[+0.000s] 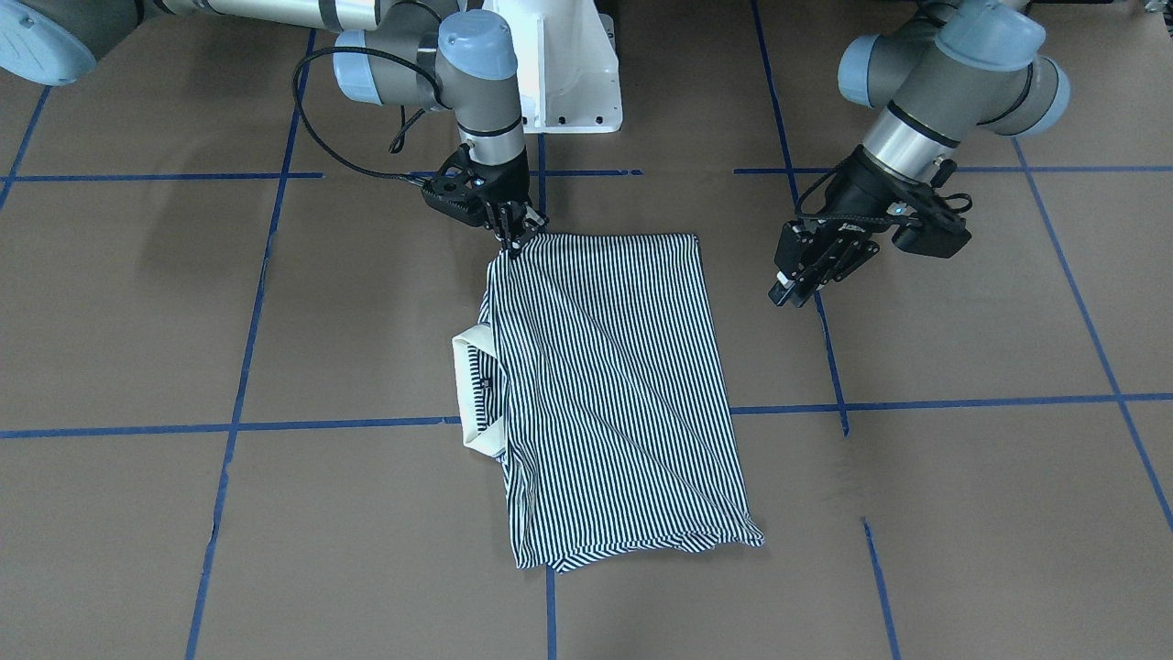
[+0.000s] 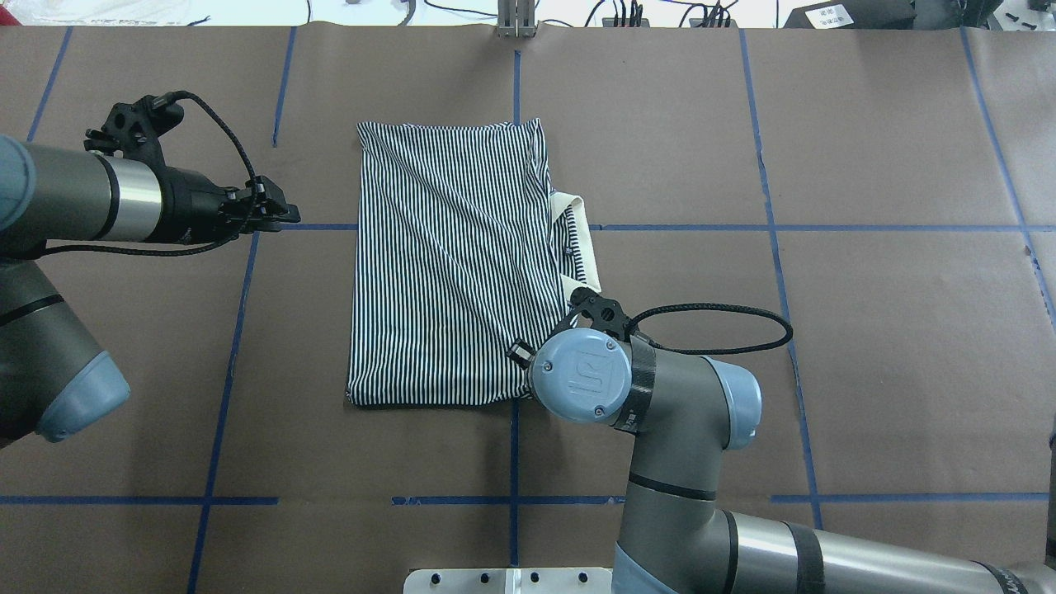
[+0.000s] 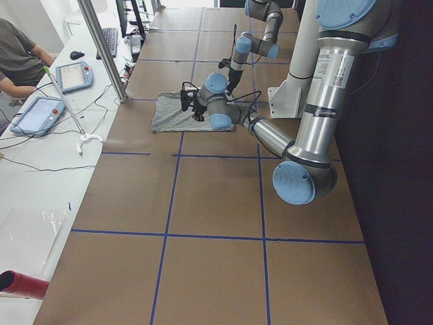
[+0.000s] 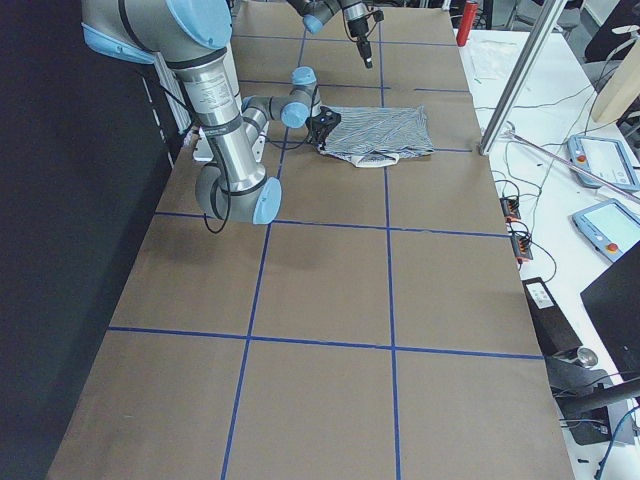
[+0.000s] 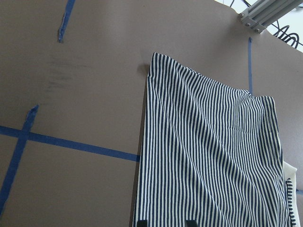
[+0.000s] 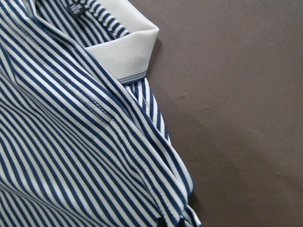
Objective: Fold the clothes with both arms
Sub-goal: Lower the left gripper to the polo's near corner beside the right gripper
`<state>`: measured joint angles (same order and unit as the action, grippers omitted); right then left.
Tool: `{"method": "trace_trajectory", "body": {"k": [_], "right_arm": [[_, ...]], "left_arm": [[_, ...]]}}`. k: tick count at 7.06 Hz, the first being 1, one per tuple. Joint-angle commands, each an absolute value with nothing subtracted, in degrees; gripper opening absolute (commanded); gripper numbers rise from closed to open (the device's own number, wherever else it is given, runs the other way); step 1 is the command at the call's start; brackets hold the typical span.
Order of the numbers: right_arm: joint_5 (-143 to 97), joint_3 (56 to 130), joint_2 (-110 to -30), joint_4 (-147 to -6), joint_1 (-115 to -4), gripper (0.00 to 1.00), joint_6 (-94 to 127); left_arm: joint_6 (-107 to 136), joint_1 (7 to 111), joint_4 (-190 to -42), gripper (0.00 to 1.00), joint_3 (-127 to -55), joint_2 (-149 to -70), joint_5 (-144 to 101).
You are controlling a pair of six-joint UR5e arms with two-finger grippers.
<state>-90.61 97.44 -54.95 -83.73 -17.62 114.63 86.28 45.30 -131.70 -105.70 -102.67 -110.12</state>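
Observation:
The striped polo shirt (image 1: 605, 385) lies folded lengthwise into a long rectangle on the brown table, with its cream collar (image 1: 472, 385) sticking out at one long side. My right gripper (image 1: 513, 236) is shut on the shirt's corner nearest the robot base, on the collar side. From overhead the shirt (image 2: 445, 264) shows mostly, while the right wrist hides that gripper. The left part of the right wrist view is filled by the shirt's stripes (image 6: 71, 142) and collar (image 6: 125, 49). My left gripper (image 1: 793, 291) hovers open beside the shirt's opposite long edge, holding nothing.
The white pedestal base (image 1: 568, 73) stands behind the shirt. Blue tape lines (image 1: 321, 426) grid the brown table cover. Beyond the table's far edge are a metal post (image 3: 101, 47), tablets (image 3: 37, 112), cables and a seated person (image 3: 17, 54).

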Motion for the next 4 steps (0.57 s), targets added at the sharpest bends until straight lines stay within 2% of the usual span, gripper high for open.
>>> {"method": "trace_trajectory", "body": {"k": [1, 4], "right_arm": [[-90.18, 100.97, -57.91, -83.85, -17.32, 0.00, 114.96], [-88.95, 102.66, -58.98, -83.93, -16.17, 0.00, 115.66]], "left_arm": [[97.41, 40.56, -131.66, 0.41, -108.43, -102.66, -105.69], [113.06, 22.29, -121.25, 0.45, -113.71, -102.31, -88.63]]}}
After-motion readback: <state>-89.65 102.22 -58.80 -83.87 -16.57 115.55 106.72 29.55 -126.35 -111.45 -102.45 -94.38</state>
